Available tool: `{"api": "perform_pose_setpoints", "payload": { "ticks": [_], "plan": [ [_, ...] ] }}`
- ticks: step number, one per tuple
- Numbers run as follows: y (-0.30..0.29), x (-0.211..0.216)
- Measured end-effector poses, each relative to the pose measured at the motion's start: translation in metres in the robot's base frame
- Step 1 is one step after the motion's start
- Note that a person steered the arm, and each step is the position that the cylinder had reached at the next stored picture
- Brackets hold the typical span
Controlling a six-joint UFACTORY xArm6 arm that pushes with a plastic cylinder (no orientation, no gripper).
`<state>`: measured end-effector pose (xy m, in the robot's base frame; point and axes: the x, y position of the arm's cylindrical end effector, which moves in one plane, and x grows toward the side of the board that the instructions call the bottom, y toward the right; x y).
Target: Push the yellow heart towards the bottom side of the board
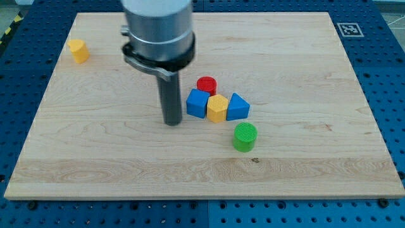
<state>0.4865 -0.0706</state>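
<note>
My tip (173,122) lower-right of apparent yellow heart (78,50)

Rod upright — my tip (173,122) down at board level, mid-view, left of centre.

Light wooden worktop (304,171) on blue perforated base plate (386,76). Fiducial marker (348,29) at the view's top right corner. Even lighting.

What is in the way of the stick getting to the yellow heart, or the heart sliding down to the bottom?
Nothing that I can see. My tip stands just left of the blue cube. The yellow heart sits alone at the view's top left, with no block towards my tip or the bottom edge.
</note>
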Motion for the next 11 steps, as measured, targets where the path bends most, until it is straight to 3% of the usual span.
{"api": "perform_pose_setpoints", "payload": {
  "ticks": [2,6,8,9,11],
  "plan": [
    [-0.064,-0.054],
    [-0.141,-0.216],
    [-0.234,-0.229],
    [-0.234,-0.227],
    [-0.194,-0.157]
  ]
}}
